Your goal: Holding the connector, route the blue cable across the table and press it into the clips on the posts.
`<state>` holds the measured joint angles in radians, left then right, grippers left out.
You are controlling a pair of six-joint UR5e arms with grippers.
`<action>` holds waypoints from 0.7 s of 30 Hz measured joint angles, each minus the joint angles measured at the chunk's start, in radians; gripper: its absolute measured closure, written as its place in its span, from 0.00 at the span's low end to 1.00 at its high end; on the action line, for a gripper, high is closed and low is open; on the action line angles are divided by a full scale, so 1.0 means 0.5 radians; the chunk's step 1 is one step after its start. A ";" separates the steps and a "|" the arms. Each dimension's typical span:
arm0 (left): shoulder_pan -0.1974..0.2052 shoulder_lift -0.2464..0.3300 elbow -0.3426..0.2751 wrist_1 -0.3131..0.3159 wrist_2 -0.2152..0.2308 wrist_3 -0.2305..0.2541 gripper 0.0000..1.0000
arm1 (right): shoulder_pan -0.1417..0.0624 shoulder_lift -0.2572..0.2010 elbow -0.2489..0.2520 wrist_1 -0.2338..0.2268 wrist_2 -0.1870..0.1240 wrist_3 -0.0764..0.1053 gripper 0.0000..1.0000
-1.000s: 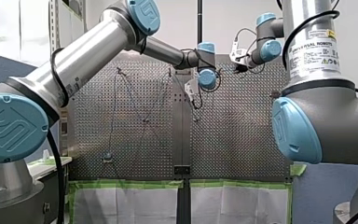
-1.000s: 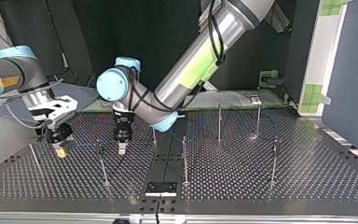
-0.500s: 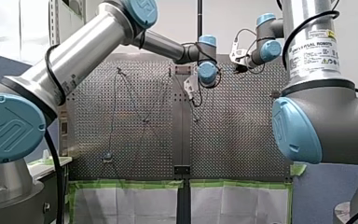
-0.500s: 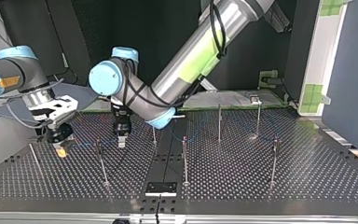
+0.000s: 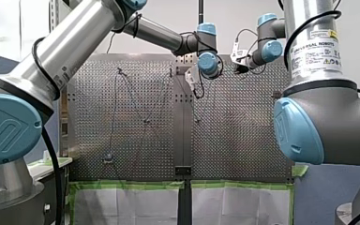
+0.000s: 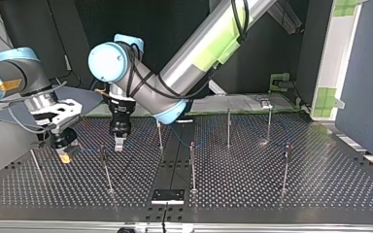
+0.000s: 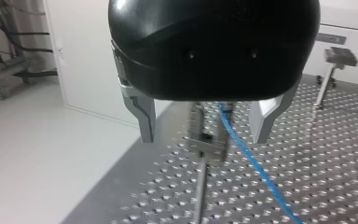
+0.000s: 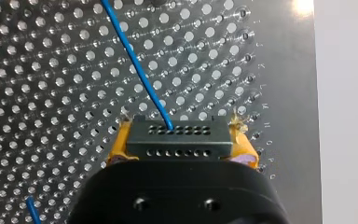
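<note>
Right wrist view: my right gripper [image 8: 182,142] clamps the connector [image 8: 177,133] between yellow pads [image 8: 119,144] beside the edge of the table [image 8: 279,84], apparently anchoring the blue cable [image 8: 135,65], which runs ahead to my left gripper [image 7: 204,133], fingers [image 7: 144,116] spread wide and empty, drawing up and away from the clip [image 7: 207,140] of a post [image 7: 199,186].
</note>
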<state>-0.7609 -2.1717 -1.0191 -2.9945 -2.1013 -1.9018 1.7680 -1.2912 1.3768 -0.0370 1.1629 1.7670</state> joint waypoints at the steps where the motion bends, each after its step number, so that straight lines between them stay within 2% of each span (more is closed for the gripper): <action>1: 0.001 0.014 -0.014 0.014 -0.001 0.002 0.02 | 0.001 0.000 0.000 0.000 0.000 0.000 1.00; 10: 0.012 0.172 -0.172 0.147 -0.021 0.032 0.02 | 0.006 0.000 0.000 0.000 0.000 -0.004 1.00; 21: 0.007 0.358 -0.359 0.016 -0.131 0.061 0.02 | 0.012 0.000 0.000 0.003 0.000 -0.005 1.00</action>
<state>-0.7576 -1.9926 -1.1984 -2.9866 -2.1667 -1.8712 1.7738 -1.2913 1.3769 -0.0356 1.1629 1.7643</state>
